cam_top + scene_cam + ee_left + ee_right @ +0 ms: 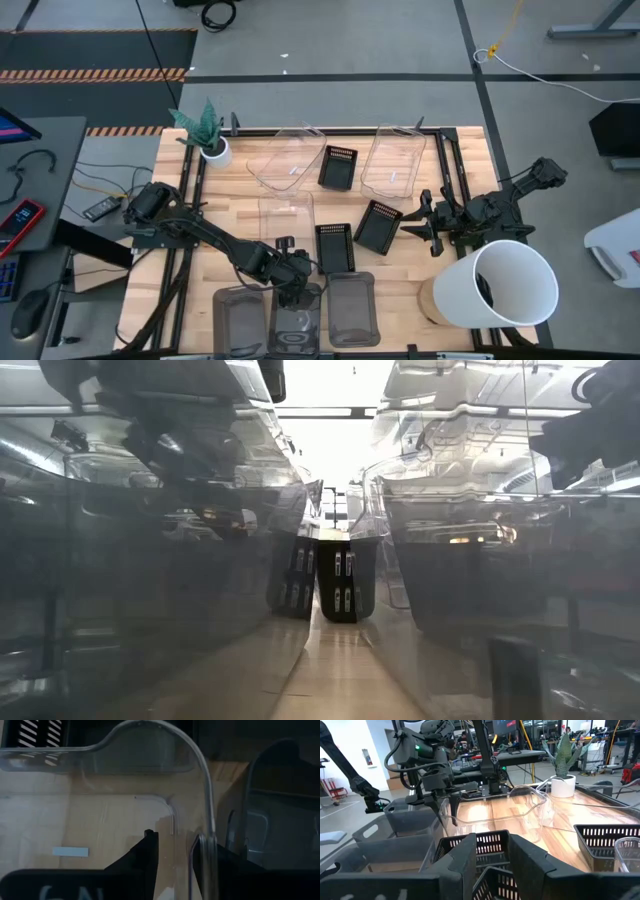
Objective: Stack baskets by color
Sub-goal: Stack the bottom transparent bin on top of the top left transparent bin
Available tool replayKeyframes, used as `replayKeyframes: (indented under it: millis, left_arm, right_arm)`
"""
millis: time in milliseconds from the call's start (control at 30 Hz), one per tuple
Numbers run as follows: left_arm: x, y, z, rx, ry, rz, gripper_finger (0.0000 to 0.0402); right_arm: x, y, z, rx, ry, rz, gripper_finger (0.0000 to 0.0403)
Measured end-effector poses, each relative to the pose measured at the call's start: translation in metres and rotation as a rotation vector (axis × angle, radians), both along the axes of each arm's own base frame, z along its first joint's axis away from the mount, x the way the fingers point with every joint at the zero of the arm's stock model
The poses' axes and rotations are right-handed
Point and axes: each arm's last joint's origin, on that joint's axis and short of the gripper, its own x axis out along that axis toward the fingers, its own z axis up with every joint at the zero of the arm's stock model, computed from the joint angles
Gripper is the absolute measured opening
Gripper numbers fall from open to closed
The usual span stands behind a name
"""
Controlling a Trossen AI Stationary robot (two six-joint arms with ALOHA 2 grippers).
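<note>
My left gripper [292, 272] stands near the table's front edge, part open around a clear basket's wall. Two more clear baskets [290, 160] [395, 160] lie at the far side. Three black slotted baskets [338, 167] [378, 225] [335, 247] sit around the middle. Smoky grey baskets [240, 315] [352, 308] lie along the front edge, with another [295, 325] partly hidden under my left gripper. My right gripper [408, 222] waits open at the right, level, beside a black basket and with nothing between its fingers. My left gripper has the clear basket's near short wall [211, 827], close to its right corner, between its fingers: one finger [147, 852] inside the basket, the other outside. The fingers slant down from the left. Whether the basket is clear of the table I cannot tell.
A small white plant pot [214, 150] stands at the far left corner. A big white bucket [500, 285] lies at the near right. The wood in front of the bucket's mouth and at the near left is bare. Smoky baskets crowd the low view.
</note>
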Motion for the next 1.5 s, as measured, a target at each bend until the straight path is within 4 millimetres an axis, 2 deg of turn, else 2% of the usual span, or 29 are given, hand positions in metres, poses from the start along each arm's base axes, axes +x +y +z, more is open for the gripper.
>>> replayKeyframes:
  millis: [100,333,600,1033,1300,1500]
  left_arm:
    - [0.0,0.0,0.0,0.001,0.003,-0.001,0.0099]
    - [-0.001,-0.001,0.001,-0.011,0.014,-0.034,0.0012]
    - [-0.009,-0.004,0.017,-0.037,-0.016,-0.058,0.0008]
    - [-0.026,-0.005,0.057,-0.002,-0.147,-0.1,0.0007]
    - [-0.04,0.007,0.093,0.017,-0.251,-0.158,0.0007]
    - [-0.047,0.03,0.119,0.074,-0.326,-0.236,0.0007]
  right_arm:
    - [0.0,0.0,0.0,0.0,0.0,0.0,0.0119]
    - [0.0,0.0,0.0,0.0,0.0,0.0,0.0119]
    - [0.0,0.0,0.0,0.0,0.0,0.0,0.0119]
    - [0.0,0.0,0.0,0.0,0.001,0.0,0.0119]
    - [0.0,0.0,0.0,0.0,0.001,0.0,0.0119]
    - [0.0,0.0,0.0,0.0,0.0,0.0,0.0119]
